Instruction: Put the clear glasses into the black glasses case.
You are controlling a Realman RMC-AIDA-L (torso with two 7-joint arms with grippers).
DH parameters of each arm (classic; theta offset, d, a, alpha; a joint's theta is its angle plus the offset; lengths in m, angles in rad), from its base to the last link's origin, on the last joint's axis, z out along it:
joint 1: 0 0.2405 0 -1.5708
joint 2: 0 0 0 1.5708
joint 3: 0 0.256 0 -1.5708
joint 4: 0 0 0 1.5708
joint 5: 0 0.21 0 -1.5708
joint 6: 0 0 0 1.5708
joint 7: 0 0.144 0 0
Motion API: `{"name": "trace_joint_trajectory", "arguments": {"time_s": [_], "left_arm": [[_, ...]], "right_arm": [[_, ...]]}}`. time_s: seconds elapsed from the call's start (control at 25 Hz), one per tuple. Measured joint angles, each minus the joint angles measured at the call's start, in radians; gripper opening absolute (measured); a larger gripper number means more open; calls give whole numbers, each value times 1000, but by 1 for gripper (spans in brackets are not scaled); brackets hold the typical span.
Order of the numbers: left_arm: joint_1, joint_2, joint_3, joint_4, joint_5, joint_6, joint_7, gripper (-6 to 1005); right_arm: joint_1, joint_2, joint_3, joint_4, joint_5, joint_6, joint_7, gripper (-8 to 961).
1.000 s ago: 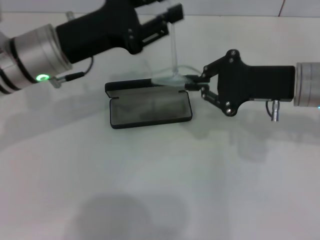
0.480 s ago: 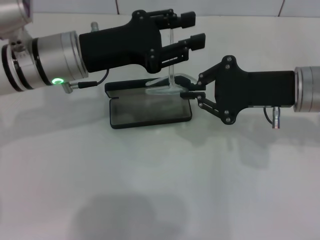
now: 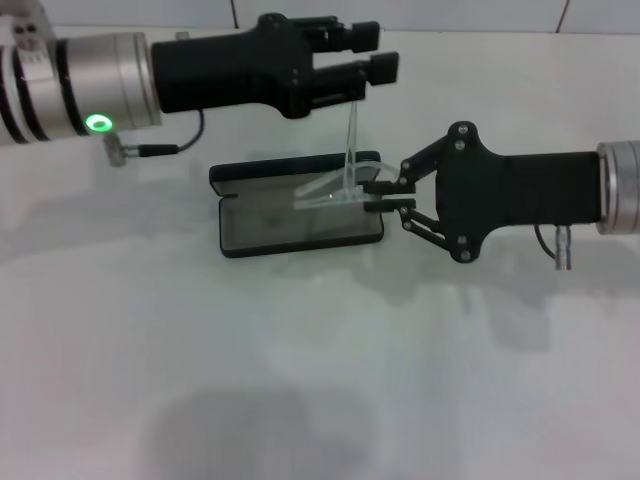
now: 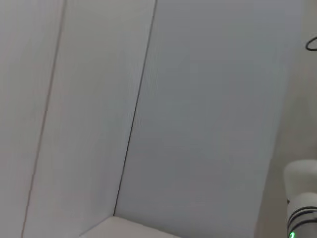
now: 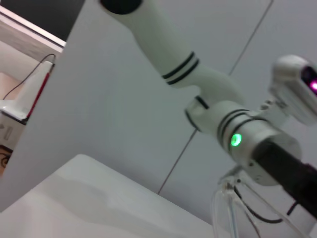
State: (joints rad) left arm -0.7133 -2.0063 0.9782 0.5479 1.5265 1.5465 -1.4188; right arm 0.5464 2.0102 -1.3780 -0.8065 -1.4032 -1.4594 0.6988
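Note:
In the head view the black glasses case (image 3: 290, 222) lies open on the white table, grey lining up. Over its right end hang the clear glasses (image 3: 328, 190), tilted, one thin arm rising straight up. My right gripper (image 3: 381, 196) is shut on the glasses' right end, level with the case's right edge. Above and behind the case my left gripper (image 3: 368, 52) is open; the upright arm's tip ends just under its lower finger, and contact is unclear. The right wrist view shows part of the clear glasses (image 5: 229, 208) below my left arm (image 5: 247, 139).
The white table (image 3: 300, 380) stretches in front of the case. A white wall stands behind. The left wrist view shows wall panels (image 4: 148, 99), a corner of the white table and a bit of the robot's body (image 4: 301, 198).
My right gripper has brought the glasses slightly up and nearer, over the case's right end. The left gripper swung in over the case and went down a little.

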Motion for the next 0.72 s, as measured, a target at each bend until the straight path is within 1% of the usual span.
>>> {"name": "trace_joint_trajectory", "arguments": {"time_s": [0.08,0.16,0.28,0.4,0.52,0.72], "left_arm": [[-3,8,2,0,5,0,-26,477],[-4,9,3,0,16,0,-40,477],[-7,8,3,0,47,-4,-64,477],[-11,0,3,-4,92,-23,-79,477],[-18,-18,4,-6,147,-38,-88,477],[-20,-29,1,-2,162,-39,-89,477]], "right_arm": [[-10,0,1,-16,-4,0,-4,73],[-28,1,1,-40,-10,4,-11,73],[-37,2,1,-59,-15,5,-19,74],[-38,2,0,-70,-17,1,-25,75],[-38,2,-6,-82,-17,-1,-25,77],[-39,4,-9,-86,-17,-1,-25,78]]}}
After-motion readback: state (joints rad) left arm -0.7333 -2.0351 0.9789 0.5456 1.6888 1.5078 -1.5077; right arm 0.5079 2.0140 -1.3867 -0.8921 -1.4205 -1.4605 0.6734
